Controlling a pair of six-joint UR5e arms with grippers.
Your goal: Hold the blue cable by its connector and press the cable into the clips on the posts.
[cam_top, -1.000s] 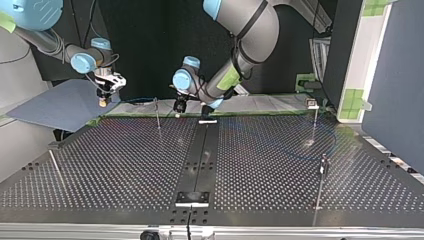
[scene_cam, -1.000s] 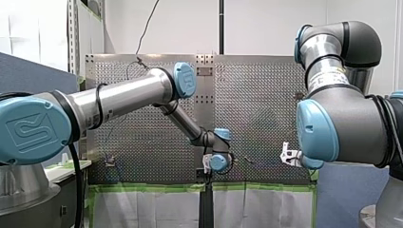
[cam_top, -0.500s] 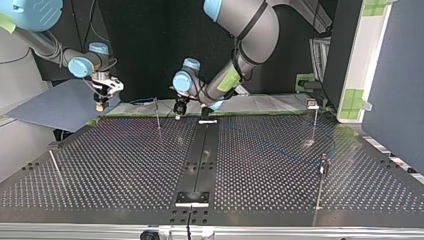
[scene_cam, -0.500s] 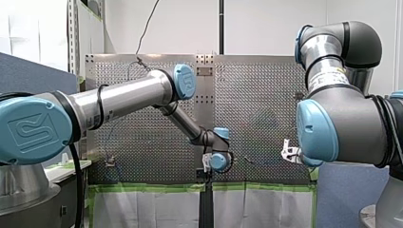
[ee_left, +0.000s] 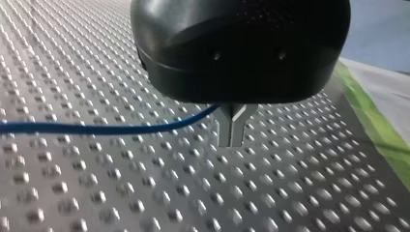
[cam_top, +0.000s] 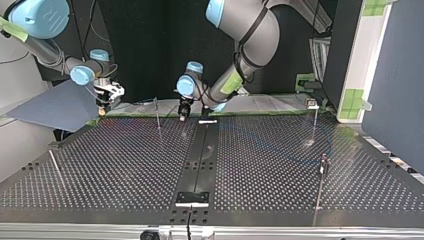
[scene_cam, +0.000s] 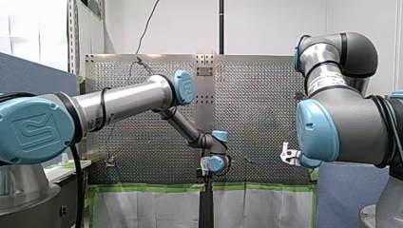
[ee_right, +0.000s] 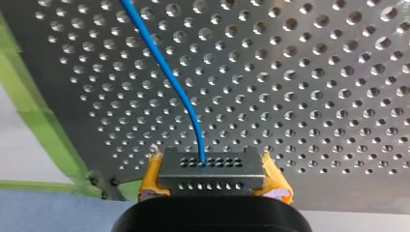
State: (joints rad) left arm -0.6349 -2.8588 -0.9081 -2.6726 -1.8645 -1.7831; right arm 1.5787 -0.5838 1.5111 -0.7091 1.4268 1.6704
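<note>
Vanishing under left tool (ee_left: pixel 231 138): blue cable (ee_left: pixel 96 128)

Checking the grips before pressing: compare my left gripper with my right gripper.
My left gripper has bare metal fingers; my right gripper has yellow pads. The left gripper is shut on the blue cable itself, the right gripper on its connector. Both are shut, and both hold the same cable.

The front view is brightly and evenly lit, and a soft sheen is carried by the perforated table (scene_cam: pixel 256 118). In the top view the background is left dark, while pale reflections are thrown across the table. Small highlights are caught on its studs in the left wrist view.
</note>
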